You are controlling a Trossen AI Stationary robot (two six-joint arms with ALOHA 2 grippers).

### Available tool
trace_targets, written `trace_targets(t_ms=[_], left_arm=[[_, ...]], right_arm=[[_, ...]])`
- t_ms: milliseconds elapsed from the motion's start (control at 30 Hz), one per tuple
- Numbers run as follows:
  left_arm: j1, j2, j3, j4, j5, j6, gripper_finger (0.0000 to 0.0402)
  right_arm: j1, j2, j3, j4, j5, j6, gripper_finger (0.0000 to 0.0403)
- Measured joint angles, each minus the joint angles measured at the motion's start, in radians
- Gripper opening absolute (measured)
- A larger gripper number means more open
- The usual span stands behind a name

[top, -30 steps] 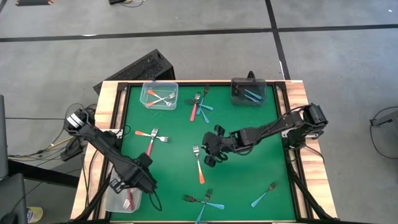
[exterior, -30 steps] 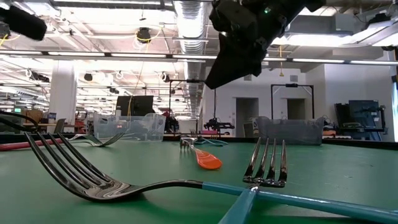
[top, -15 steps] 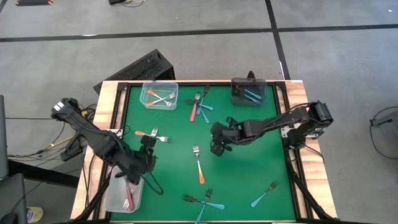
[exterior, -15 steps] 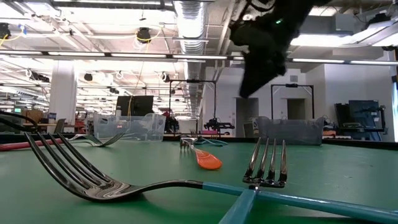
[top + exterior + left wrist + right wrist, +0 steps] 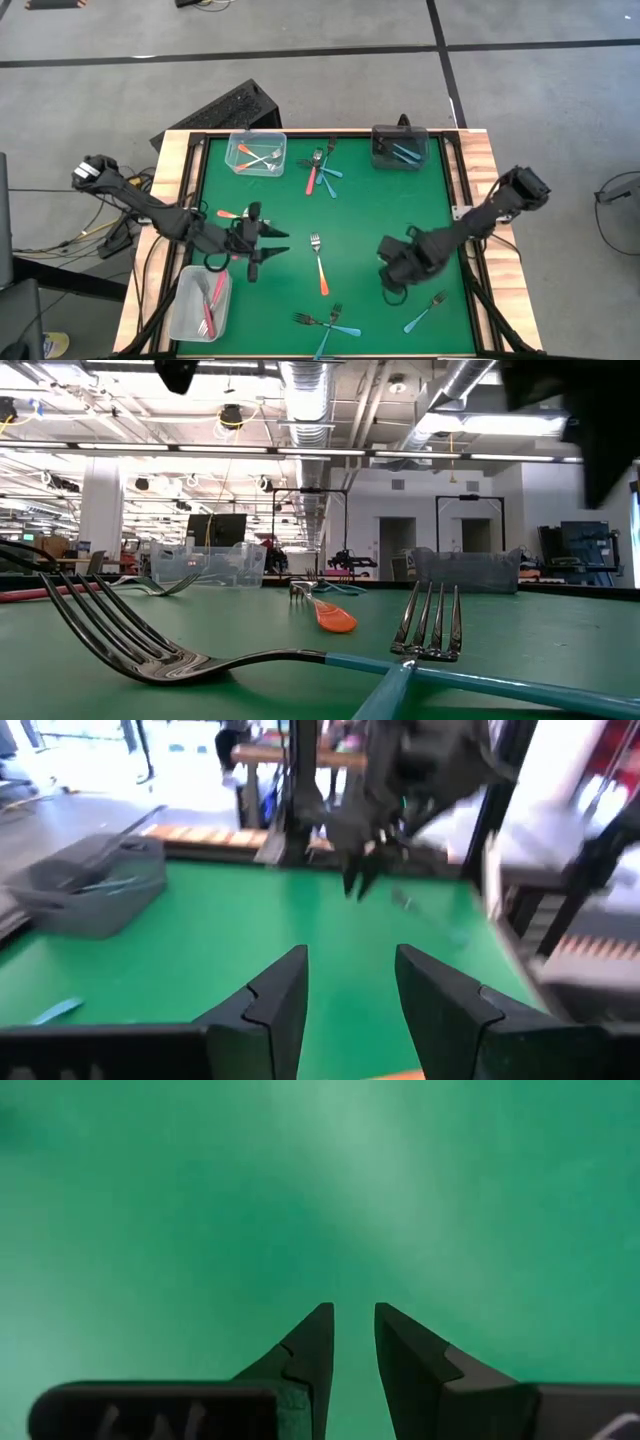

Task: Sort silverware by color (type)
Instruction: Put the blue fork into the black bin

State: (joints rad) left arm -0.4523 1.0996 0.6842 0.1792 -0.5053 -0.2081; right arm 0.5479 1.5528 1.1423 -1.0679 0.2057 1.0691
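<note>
Small forks with orange, red or blue handles lie on the green mat. An orange one lies at the middle, two crossed blue ones at the near edge, one blue near right, and red and blue ones far off. My left gripper is open and empty above the mat, left of the orange fork, pointing toward the table's right. My right gripper points down over bare mat right of middle, its fingers a narrow gap apart and empty.
A clear bin with orange forks stands far left and a dark bin with blue forks far right. A clear bin with red forks is at the mat's near left corner. An orange fork lies beside my left arm.
My left gripper has gone from over the near-left clear bin toward the table's far and right sides, out over the mat, and has turned to point right. My right gripper has gone from the mat's middle toward the near right.
</note>
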Motion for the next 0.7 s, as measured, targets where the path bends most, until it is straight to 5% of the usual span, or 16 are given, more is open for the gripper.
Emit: trace_targets(t_ms=[500,700], left_arm=[[0.078,0.000,-0.049,0.082,0.021,0.052,0.0139],[0.096,0.000,-0.049,0.076,0.020,0.054,0.0139]], right_arm=[[0.308,0.060,0.000,0.080,-0.125,0.040,0.0103],[0.370,0.113,0.001,0.147,-0.219,-0.117,0.0103]])
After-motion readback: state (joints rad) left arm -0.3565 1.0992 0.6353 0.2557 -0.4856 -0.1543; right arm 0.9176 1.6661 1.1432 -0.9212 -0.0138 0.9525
